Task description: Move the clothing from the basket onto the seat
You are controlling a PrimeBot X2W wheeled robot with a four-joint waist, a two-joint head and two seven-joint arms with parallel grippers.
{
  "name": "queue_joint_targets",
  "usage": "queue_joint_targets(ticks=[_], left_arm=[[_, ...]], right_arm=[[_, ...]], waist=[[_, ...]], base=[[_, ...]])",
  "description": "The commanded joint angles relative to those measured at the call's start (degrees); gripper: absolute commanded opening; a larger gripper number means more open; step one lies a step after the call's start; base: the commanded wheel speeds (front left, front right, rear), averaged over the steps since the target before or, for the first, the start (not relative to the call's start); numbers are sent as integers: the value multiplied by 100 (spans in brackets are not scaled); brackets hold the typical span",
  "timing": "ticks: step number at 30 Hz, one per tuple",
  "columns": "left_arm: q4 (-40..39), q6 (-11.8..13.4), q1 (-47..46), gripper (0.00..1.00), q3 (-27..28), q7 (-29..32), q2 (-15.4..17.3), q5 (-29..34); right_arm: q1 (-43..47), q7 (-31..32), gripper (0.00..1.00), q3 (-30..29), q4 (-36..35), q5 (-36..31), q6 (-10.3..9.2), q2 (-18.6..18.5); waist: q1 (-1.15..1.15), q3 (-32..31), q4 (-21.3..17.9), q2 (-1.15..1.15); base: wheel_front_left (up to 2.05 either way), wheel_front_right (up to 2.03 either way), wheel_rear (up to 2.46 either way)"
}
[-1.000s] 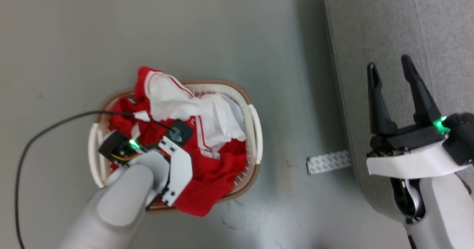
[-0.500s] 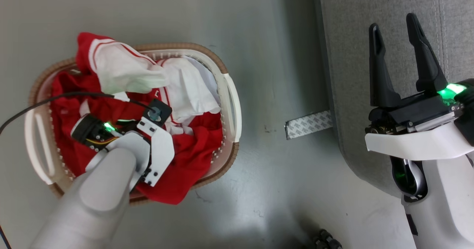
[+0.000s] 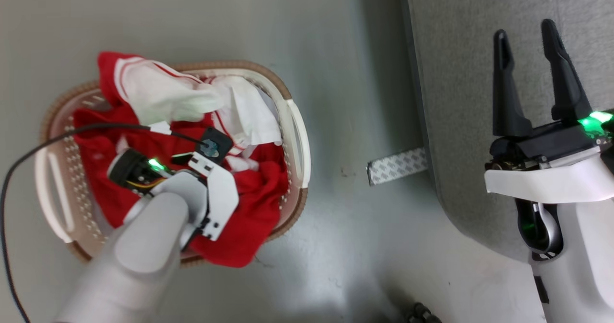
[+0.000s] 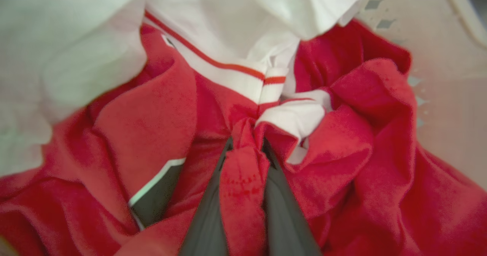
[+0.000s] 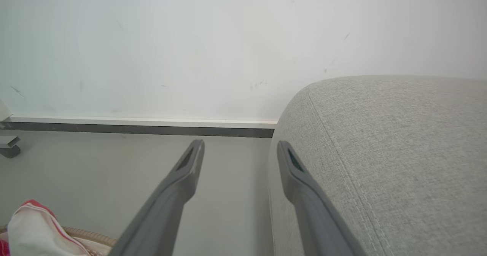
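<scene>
**A:** Start at the left. What's in the basket (image 3: pixel 295 136)?

**B:** The clothing (image 3: pixel 249 217), all of it. It's a heap of red cloth with white panels, one corner spilling over the near rim and a white sleeve draped over the far rim. A black cable (image 3: pixel 29 155) loops in from the left to the wrist above the heap.

**A:** And the left gripper (image 4: pixel 246 153)?

**B:** It's down in the heap. In the left wrist view its two dark fingers are drawn close on a bunched fold of red fabric, which stands up between them. I'd judge the pinch sits mid-heap so that a lift pulls a whole garment and not just a hem.

**A:** Why is the basket on the floor (image 3: pixel 336 49) there?

**B:** Probably so it's near the seat (image 3: pixel 470 73) and the carry across is short. A patterned strip (image 3: pixel 397 165) lies on the bare floor between them, its right end at the seat's edge.

**A:** What about the right gripper (image 3: pixel 524 28)?

**B:** It's over the grey seat with its fingers spread wide and nothing between them. It looks parked out of the way, or ready to help.

**A:** Is there any writing?

**B:** I can't read any. There's red piping on the white trim, and a dark, white-edged print shows on the red cloth.
</scene>
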Motion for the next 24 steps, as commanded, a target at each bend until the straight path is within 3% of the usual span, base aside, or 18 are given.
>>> queue_joint_targets(ticks=[1, 24], left_arm=[[-57, 7, 109, 0, 66, -204, -84, -145], [-440, 311, 1453, 0, 295, -1784, -855, -1029]], right_arm=[[130, -18, 100, -96, 60, -41, -12, -33], [1826, -18, 100, -799, 507, -284, -12, -380]], waist=[[0, -288, 135, 0], [0, -3140, 1181, 0]], base=[[0, 0, 0], [0, 0, 0]])
